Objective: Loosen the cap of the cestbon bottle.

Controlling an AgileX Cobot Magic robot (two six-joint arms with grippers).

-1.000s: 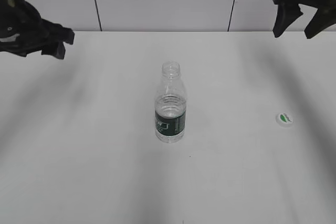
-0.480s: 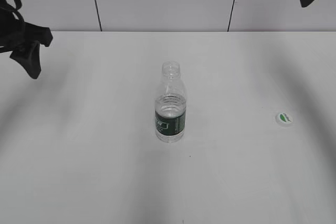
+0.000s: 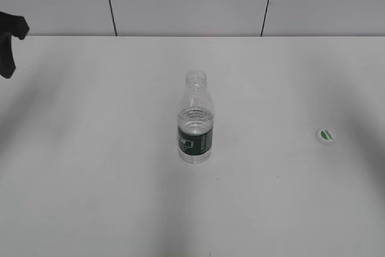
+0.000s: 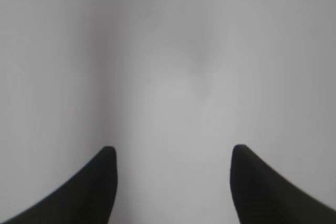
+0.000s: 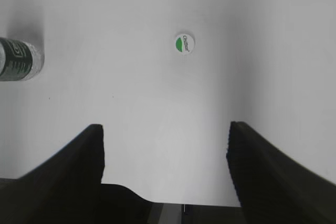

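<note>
The cestbon bottle (image 3: 195,124) is seen upright near the middle of the white surface (image 3: 90,197), its threaded neck bare and open at the top. A little water is visible at label height. The cap (image 3: 326,136) is found lying flat on the surface, well apart from the bottle toward the right, green mark upward; it is also picked up in the right wrist view (image 5: 184,43), with the bottle's base at that view's left edge (image 5: 20,59).

The left gripper (image 4: 170,153) is noted with jaws released and spread wide, nothing between them, only blank surface beneath. In the exterior view just a dark part of it shows at the far left edge (image 3: 8,43). The right gripper (image 5: 165,129) is likewise spread and empty, held high over the surface; it is not seen in the exterior view.

Step judged: with the cap off and set aside, the loosening appears complete, both arms clear of the work. No further grasp seems called for; at most, the arms are to be parked away from the bottle so it is not knocked over.
</note>
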